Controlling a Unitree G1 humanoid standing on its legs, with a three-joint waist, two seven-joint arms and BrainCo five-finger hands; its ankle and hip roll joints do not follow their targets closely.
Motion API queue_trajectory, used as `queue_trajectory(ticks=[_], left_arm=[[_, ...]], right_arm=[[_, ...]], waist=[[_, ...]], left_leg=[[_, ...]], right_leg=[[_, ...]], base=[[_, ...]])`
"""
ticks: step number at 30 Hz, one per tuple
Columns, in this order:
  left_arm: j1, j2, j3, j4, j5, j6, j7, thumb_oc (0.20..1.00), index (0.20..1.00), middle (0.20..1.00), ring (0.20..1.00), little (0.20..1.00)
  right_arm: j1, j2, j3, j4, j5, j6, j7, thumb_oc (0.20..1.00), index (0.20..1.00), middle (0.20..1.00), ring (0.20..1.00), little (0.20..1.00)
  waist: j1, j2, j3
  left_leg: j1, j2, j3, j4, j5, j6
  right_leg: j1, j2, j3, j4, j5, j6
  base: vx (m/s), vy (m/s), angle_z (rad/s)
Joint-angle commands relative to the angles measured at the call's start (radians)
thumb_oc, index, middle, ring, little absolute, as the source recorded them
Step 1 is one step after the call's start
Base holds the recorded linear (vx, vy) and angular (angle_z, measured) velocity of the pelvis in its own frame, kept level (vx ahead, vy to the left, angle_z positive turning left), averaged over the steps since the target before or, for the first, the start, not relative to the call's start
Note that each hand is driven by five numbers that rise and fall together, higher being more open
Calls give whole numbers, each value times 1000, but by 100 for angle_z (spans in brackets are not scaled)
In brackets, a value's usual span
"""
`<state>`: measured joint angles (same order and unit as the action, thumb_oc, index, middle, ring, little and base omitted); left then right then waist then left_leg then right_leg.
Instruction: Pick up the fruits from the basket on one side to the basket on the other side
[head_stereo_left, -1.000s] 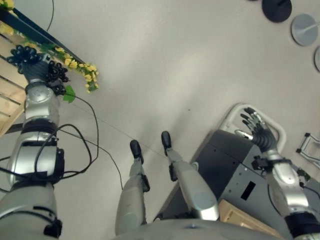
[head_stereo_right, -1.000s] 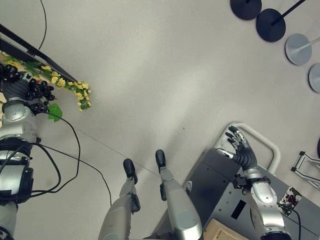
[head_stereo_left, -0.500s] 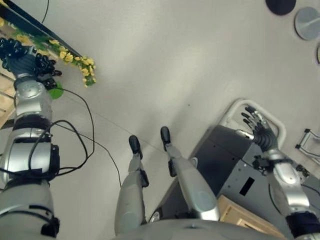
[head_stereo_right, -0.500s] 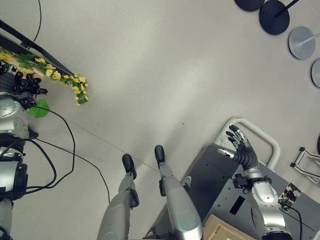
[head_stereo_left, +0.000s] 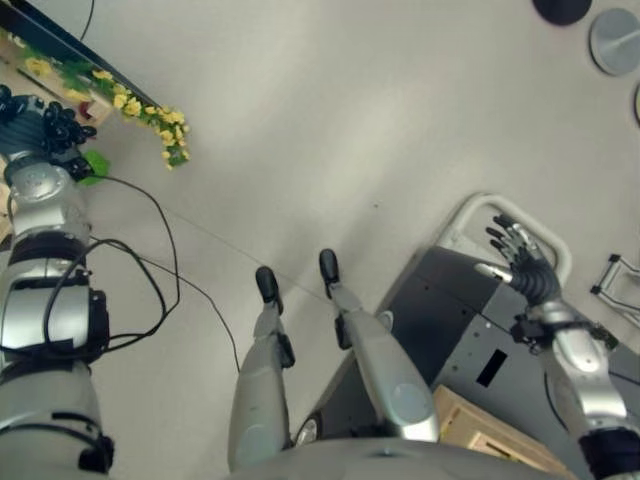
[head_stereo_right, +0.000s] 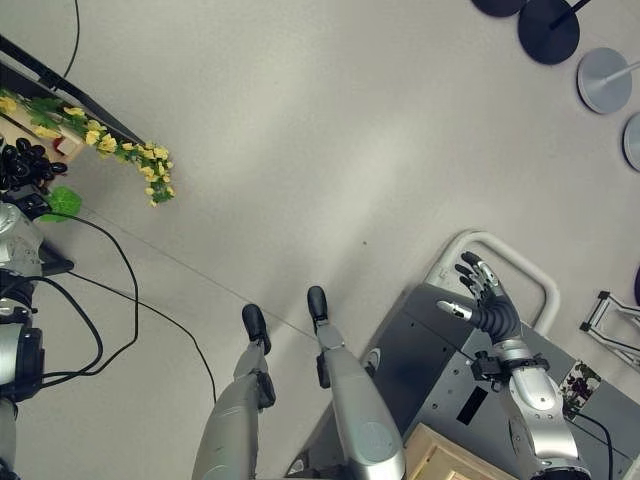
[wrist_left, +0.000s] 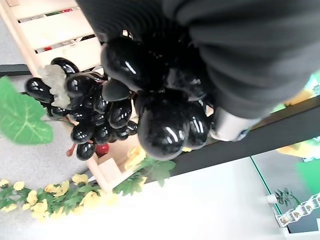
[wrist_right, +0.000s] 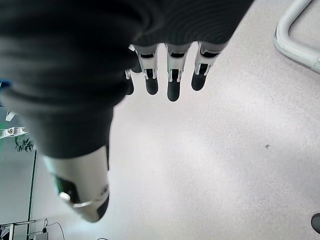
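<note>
Evidently the left hand (head_stereo_left: 40, 125) is clamped on the black grape bunch (wrist_left: 125, 110) at far left beside the wooden crate (wrist_left: 55, 35); glossy, loosely hanging berries likely slip, so support near the stem, while the right hand (head_stereo_right: 487, 300) hangs with fingers spread.

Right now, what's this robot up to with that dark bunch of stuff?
The robot's left hand is holding a bunch of black grapes with a green leaf, up beside a wooden crate trimmed with a garland of yellow flowers. Its right hand hangs with straight fingers and holds nothing, above a grey cart with a white tubular handle. It looks as if the grapes are being carried from one side to the other.
</note>
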<state>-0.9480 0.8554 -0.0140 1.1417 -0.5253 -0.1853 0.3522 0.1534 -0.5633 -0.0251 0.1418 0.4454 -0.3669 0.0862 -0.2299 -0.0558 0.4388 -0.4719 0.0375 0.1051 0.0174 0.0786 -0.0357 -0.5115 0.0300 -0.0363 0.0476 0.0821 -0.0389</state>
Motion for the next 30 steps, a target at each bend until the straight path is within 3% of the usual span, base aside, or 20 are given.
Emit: queue_trajectory(ticks=[1,11,12,13,14,16,17,18,21,24,28,30], left_arm=[[-28,100,28,-12,1,-85,30,200,200,200,200,200],[-18,83,15,-60,4,-94,33,200,200,200,200,200],[-4,65,17,-76,1,-96,38,200,200,200,200,200],[-12,54,4,-76,1,-95,36,200,200,200,200,200],[-31,44,-24,-85,3,-94,31,200,200,200,200,200],[-54,43,-51,-92,0,-97,30,200,200,200,200,200],[-89,49,-86,-97,-4,-103,31,200,200,200,200,200],[-85,48,-81,-133,-16,-112,41,200,200,200,200,200],[-108,27,-80,-141,-26,-117,53,200,200,200,200,200],[-108,21,-65,-166,-10,-126,72,200,200,200,200,200],[-96,40,-48,-177,-2,-129,93,200,200,200,200,200],[-88,44,-47,-176,29,-118,103,200,200,200,200,200]], right_arm=[[63,-20,-71,-65,49,-56,4,1000,1000,1000,1000,1000],[65,-20,-59,-72,61,-54,6,1000,1000,1000,1000,1000],[67,-28,-60,-70,71,-56,4,1000,1000,1000,1000,1000],[63,-45,-58,-72,74,-58,1,1000,1000,1000,1000,1000],[59,-65,-59,-73,75,-56,2,1000,1000,1000,1000,1000],[61,-67,-65,-63,81,-58,-5,1000,1000,1000,1000,1000],[69,-74,-73,-59,78,-61,-20,1000,1000,1000,1000,1000],[62,-64,-62,-56,69,-55,-25,1000,1000,1000,1000,1000],[28,-57,-31,-28,55,-51,-49,1000,1000,1000,1000,1000],[12,-36,-11,-20,38,-51,-53,1000,1000,1000,1000,1000],[-5,-21,14,2,22,-44,-55,1000,1000,1000,1000,1000],[0,-18,14,14,21,-44,-53,1000,1000,1000,1000,1000]], waist=[[6,-10,-39],[6,-3,-43],[6,-12,-32],[19,-25,-9],[27,-32,12],[29,-37,17],[32,-2,14],[39,-2,16],[36,1,32],[38,13,42],[45,-2,32],[49,-3,26]], left_leg=[[42,-13,1,154,-148,24],[50,-8,-14,157,-152,19],[-21,-11,-29,346,-135,-9],[-90,-14,-50,463,-72,-39],[-140,-31,-75,537,-52,-56],[-181,-43,-66,512,-67,-52],[-189,-37,12,320,-35,-21],[-173,-20,12,308,-53,-6],[-178,-52,22,293,-77,33],[-137,-61,32,235,-72,36],[-133,-67,26,252,-102,56],[-111,-73,20,260,-125,73]], right_leg=[[-19,-23,9,122,-64,138],[-25,-21,7,156,-84,136],[-5,-27,13,169,-102,110],[6,-33,8,184,-109,91],[7,-35,-4,203,-116,81],[7,-37,-21,217,-126,84],[5,-16,-51,250,-144,95],[-11,-10,-46,274,-161,103],[-46,-29,-32,300,-161,120],[-44,-38,-27,284,-158,127],[-33,-46,-6,287,-151,143],[-48,-53,5,371,-126,173]], base=[[0,0,0],[5,-12,0],[-56,-159,11],[-87,-220,21],[-72,-224,40],[45,-110,33],[158,43,26],[174,114,39],[20,146,-8],[22,150,5],[13,64,-4],[11,46,-3]])
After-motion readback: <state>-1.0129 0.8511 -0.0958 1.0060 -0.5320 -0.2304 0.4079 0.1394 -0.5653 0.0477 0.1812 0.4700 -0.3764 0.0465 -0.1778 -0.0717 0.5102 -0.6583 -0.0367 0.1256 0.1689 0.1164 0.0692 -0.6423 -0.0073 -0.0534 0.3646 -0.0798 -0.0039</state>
